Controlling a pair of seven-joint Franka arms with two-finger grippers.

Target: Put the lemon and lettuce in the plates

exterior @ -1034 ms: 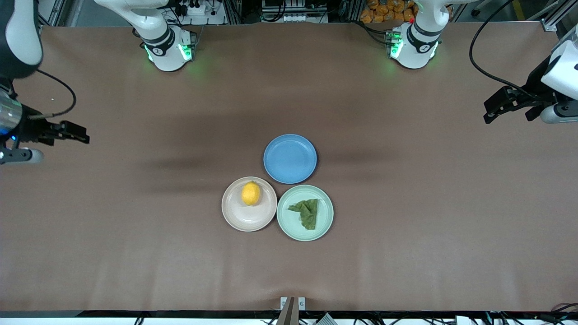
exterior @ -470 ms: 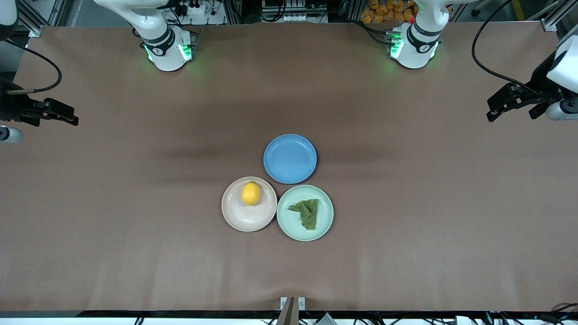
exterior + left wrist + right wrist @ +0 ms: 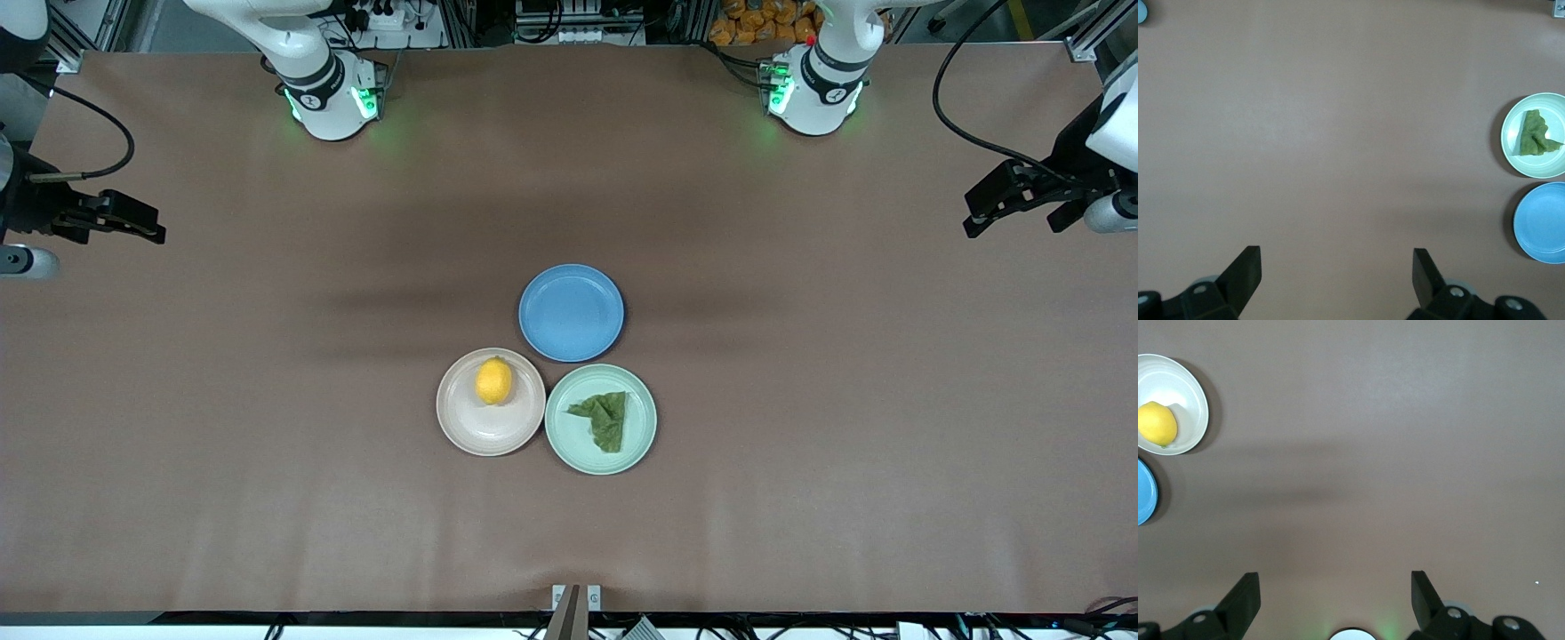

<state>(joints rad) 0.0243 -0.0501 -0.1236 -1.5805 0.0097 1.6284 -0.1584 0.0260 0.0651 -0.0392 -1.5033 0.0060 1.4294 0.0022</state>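
The lemon (image 3: 493, 380) rests in the pink-beige plate (image 3: 490, 427), the lettuce (image 3: 605, 419) in the middle of the mint plate (image 3: 643, 418), so the task looks finished. Accordingly, left gripper (image 3: 975, 213) and right gripper (image 3: 149, 224) hang wide and empty over the tabletop (image 3: 267, 498) ends.

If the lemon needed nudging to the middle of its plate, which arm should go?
Right. The lemon sits on the pink-beige plate, toward the right arm's end; the right gripper, open and empty, waits on that side. The left gripper would have to cross the lettuce on the green plate.
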